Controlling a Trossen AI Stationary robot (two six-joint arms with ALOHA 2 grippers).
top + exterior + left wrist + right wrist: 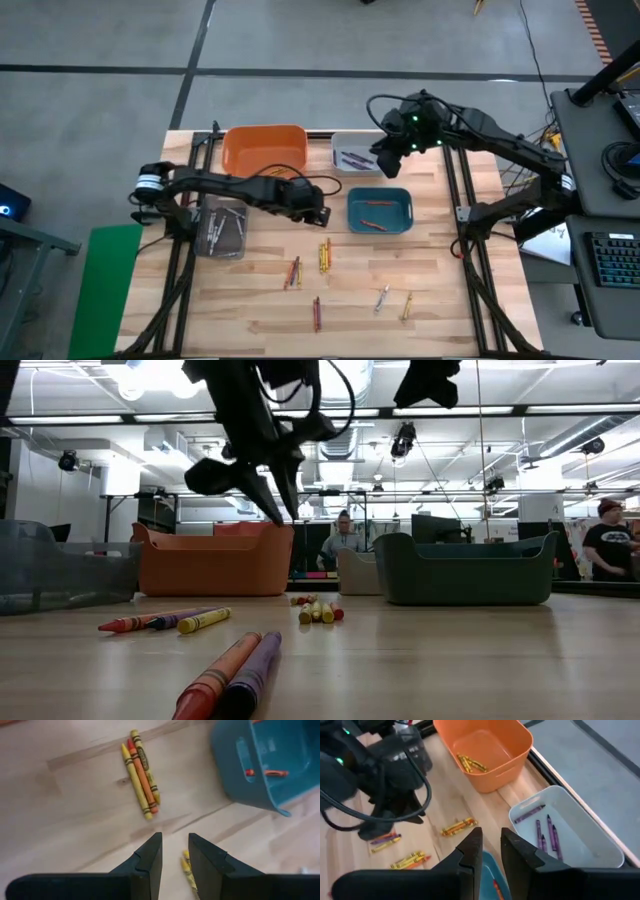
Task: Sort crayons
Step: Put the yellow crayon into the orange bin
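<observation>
Yellow crayons lie just ahead of the left hand (hand empty).

Four bins stand across the far half of the table. Loose crayons lie scattered nearer, toward the middle. A few crayons lie inside the three rightmost bins.

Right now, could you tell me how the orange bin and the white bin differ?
The orange bin holds yellow crayons; the white bin holds purple crayons. The orange bin looks larger and deeper than the white bin. In the high view the orange bin is left of the white one. Both are open-topped with rounded corners, at the table's far edge.
</observation>
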